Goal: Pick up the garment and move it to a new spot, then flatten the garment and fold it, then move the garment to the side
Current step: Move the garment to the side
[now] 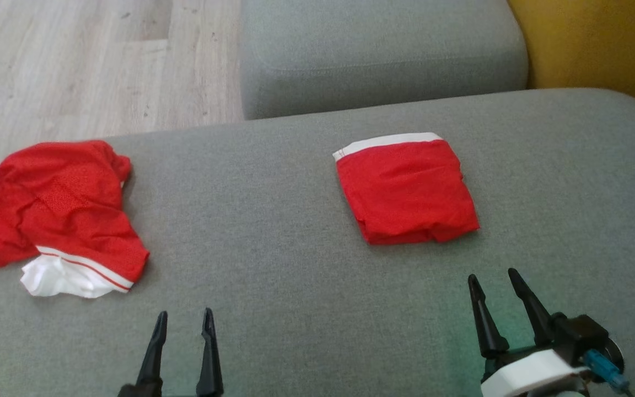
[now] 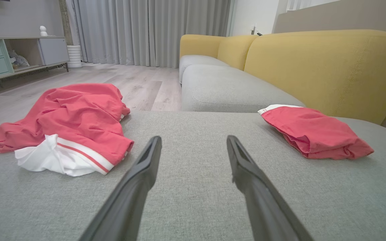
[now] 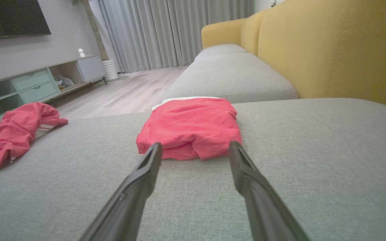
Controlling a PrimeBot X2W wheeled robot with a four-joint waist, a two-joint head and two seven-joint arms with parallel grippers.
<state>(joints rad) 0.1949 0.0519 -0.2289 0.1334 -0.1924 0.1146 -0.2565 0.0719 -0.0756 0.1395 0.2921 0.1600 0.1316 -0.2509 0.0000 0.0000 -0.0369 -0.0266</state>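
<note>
Head view: two red garments on the grey sofa seat (image 1: 273,231). Folded garment (image 1: 405,190) sat centre-right of frame, a compact square-ish packet w/ white waistband along its upper edge, edges fairly even, lying flat. Crumpled garment (image 1: 58,209) sat at far left of frame near the seat's edge, bunched, white lining and striped band spilling out at its lower side. The two were well apart, bare cushion between. Left fingers (image 1: 155,353) at lower left of frame, spread wide, nothing between them, pointing up-frame at bare cushion; left wrist view confirmed empty gap, w/ crumpled piece to upper left. Right fingers (image 1: 483,320) at lower right, also fully apart and empty, tips near but not touching the packet's lower edge; right wrist view showed the packet straight ahead, just beyond the tips. Judgement: pick, flatten and fold look done for the centre-right piece. Whether its present spot counts as "the side" can't be told; if not, a final shift remains, and right arm is best placed for it. Crumpled piece looks untouched: if it is next, all steps remain, left arm nearest.
</note>
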